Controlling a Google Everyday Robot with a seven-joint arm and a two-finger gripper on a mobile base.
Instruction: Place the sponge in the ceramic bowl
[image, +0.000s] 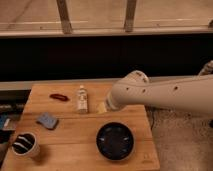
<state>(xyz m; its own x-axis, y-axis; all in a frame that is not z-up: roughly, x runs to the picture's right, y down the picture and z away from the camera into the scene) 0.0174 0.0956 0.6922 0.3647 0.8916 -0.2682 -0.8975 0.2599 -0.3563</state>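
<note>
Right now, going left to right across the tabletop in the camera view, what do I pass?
Striped cup → sponge → red object → small bottle → black ceramic bowl. The end effector sits just right of the bottle, over the bowl's left side, so it is left unranked.

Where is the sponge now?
In the camera view, the sponge lies left on the table, between the red object and striped cup. The gripper is beside the bottle.

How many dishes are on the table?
2: the ceramic bowl at the table's front right, a striped cup at its front left corner. The arm covers some table, so more may be hidden. The gripper is beside the bottle.
</note>
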